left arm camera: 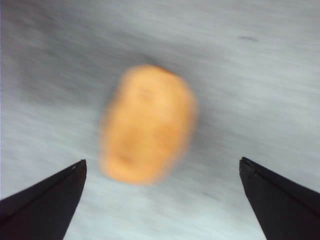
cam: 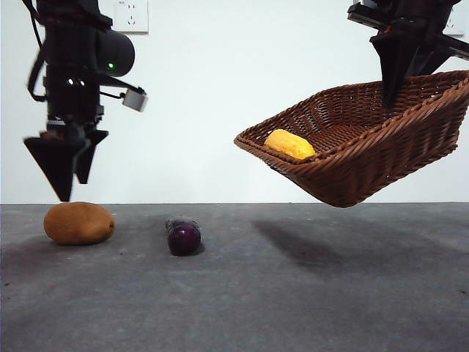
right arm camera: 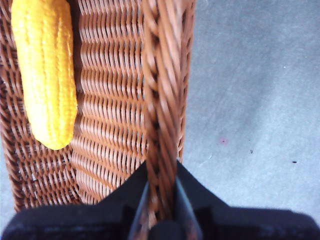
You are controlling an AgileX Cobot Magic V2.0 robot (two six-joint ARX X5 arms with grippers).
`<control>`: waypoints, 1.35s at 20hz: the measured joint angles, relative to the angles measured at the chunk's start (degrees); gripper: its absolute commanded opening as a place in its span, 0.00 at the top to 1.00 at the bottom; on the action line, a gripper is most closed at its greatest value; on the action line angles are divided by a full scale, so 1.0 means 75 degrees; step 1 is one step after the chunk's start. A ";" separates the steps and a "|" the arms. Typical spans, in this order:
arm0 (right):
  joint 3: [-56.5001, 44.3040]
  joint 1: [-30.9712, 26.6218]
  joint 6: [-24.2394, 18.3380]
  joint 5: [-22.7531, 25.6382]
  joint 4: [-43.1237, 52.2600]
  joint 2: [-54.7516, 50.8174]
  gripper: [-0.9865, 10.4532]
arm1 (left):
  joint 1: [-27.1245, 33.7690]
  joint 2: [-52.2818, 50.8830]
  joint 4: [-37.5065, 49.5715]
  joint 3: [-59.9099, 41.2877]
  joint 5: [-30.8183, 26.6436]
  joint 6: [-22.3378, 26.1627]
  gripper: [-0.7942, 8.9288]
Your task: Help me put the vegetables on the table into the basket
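The right gripper [cam: 393,88] is clamping the rim of the basket [cam: 366,158] and holding it in the air, tilted down toward the middle, with the corn [cam: 290,144] lying inside along its low wall. The left gripper [cam: 66,172] is pointing straight down with jaws spread wide, hanging just above the potato [cam: 79,223], which is lying lengthwise on the table [cam: 293,293]. The eggplant [cam: 183,236] is lying nearby, one end facing the front camera.

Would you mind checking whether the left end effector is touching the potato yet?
Apart. In the left wrist view the left end effector is open, with bare table showing between each jaw and the potato.
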 measured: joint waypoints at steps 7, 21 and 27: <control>0.0000 0.0000 -0.0079 -0.0070 0.0009 0.0000 0.93 | 0.0076 0.0420 0.0166 0.0003 -0.0143 0.0283 0.17; 0.0000 0.0000 -0.0105 -0.0070 0.0192 0.0000 0.93 | 0.0146 0.1061 0.0702 0.0003 -0.0087 0.0280 0.50; 0.0000 0.0000 -0.0105 -0.0070 0.0382 -0.0003 0.93 | 0.0146 0.1096 0.0554 0.0003 0.0411 0.0166 0.93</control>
